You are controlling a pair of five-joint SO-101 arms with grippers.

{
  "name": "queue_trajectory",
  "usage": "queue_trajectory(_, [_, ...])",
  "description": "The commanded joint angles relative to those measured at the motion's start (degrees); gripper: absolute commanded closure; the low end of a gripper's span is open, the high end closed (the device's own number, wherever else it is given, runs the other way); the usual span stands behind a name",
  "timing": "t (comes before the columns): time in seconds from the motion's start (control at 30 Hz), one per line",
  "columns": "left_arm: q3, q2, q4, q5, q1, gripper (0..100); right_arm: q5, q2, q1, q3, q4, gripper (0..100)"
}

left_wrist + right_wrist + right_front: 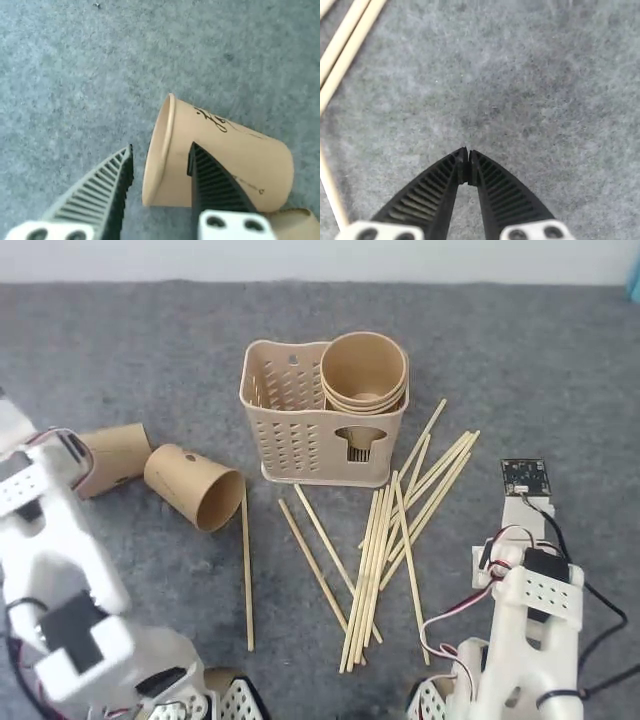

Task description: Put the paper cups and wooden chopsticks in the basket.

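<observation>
Left claw (161,146) agape at tapered paper cup (240,150) (lying sideways) | right claw (468,151) closed over fuzzy mat (545,75)

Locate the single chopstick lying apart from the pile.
In the high view, the lone chopstick lies on the carpet left of the pile, its far end beside the open mouth of the tipped cup.

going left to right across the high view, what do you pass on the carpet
lying paper cup → second lying paper cup → lone chopstick → basket → spread of chopsticks → right arm
</observation>
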Motion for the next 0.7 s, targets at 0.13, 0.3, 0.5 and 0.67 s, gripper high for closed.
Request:
queue_trajectory(0.13, [-2.59, 3.52, 2.37, 0.18, 2.2, 83, 0.7, -1.71, 0.31, -0.44, -0.57, 99.1])
queue_trajectory(0.3, [-2.51, 3.52, 4.66, 1.58, 2.81, 83, 0.7, -1.71, 0.31, -0.44, -0.57, 99.1])
queue_trajectory(0.5, [-2.59, 3.52, 7.47, 6.51, 2.73, 83, 0.7, -1.71, 0.22, -0.44, -0.57, 99.1])
queue_trajectory(0.67, [-2.95, 3.08, 5.89, 14.51, 1.67, 83, 1.67, -1.71, 0.22, -0.44, -0.57, 99.1])
